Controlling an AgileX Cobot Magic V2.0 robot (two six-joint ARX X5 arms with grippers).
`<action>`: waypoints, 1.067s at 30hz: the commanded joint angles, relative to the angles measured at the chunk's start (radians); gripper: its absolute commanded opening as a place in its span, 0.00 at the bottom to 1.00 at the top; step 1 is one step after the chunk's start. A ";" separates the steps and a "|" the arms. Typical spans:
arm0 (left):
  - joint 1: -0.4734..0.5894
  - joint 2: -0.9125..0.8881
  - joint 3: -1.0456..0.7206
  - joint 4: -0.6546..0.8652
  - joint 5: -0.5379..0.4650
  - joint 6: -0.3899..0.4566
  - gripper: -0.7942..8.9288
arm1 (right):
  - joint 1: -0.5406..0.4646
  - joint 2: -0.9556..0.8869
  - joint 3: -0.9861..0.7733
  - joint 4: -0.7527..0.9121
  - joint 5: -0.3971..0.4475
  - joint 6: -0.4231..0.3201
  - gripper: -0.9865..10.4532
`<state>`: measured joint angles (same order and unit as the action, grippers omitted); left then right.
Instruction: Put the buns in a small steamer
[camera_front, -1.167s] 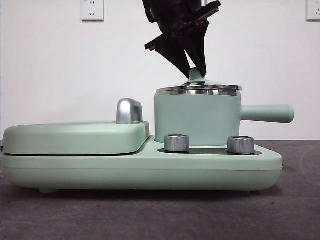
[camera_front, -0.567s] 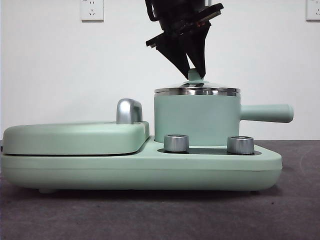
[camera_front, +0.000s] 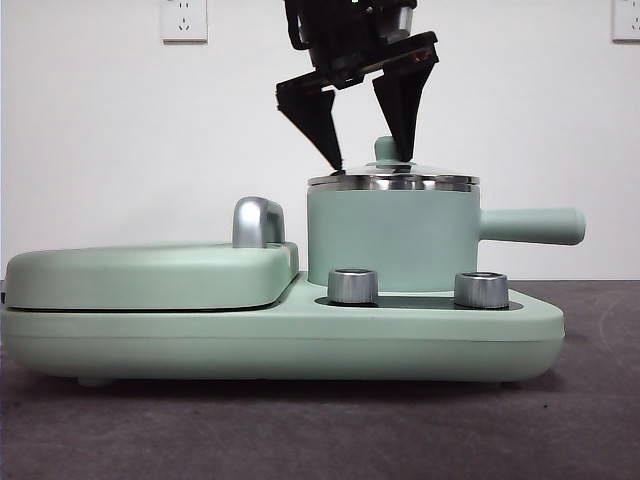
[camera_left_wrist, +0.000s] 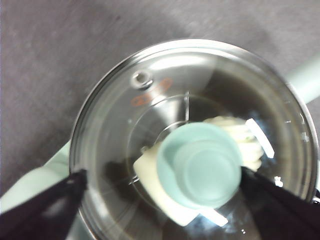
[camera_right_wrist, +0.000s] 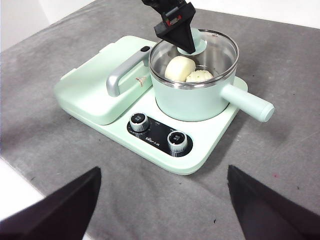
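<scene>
Grey mat (camera_right_wrist: 280, 75), white wall (camera_front: 100, 150); left end effector (camera_front: 368, 160) spread over lidded steamer (camera_front: 390, 235); right end effector (camera_right_wrist: 160, 200) agape.

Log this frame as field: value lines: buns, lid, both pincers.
buns: both inside the small steamer; plain bun beside ridged bun
lid: glass lid on the steamer, green knob up
left pincer: open, jaws either side of the knob, not gripping it
right pincer: open, above the table in front of the cooker base, holding nothing
</scene>
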<state>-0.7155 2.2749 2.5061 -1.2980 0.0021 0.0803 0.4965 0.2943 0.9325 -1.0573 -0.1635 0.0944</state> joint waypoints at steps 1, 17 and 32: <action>-0.010 -0.063 0.019 -0.036 -0.003 -0.036 0.63 | 0.006 0.002 0.006 0.009 0.004 0.010 0.44; -0.034 -0.947 -0.606 -0.164 -0.002 -0.154 0.62 | 0.006 0.002 0.006 0.011 -0.002 0.010 0.44; -0.030 -1.748 -1.421 0.215 -0.003 -0.264 0.09 | 0.006 0.002 0.006 0.013 -0.028 0.002 0.10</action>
<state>-0.7399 0.5289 1.0927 -1.1053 0.0017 -0.1593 0.4965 0.2943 0.9321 -1.0546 -0.1879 0.0944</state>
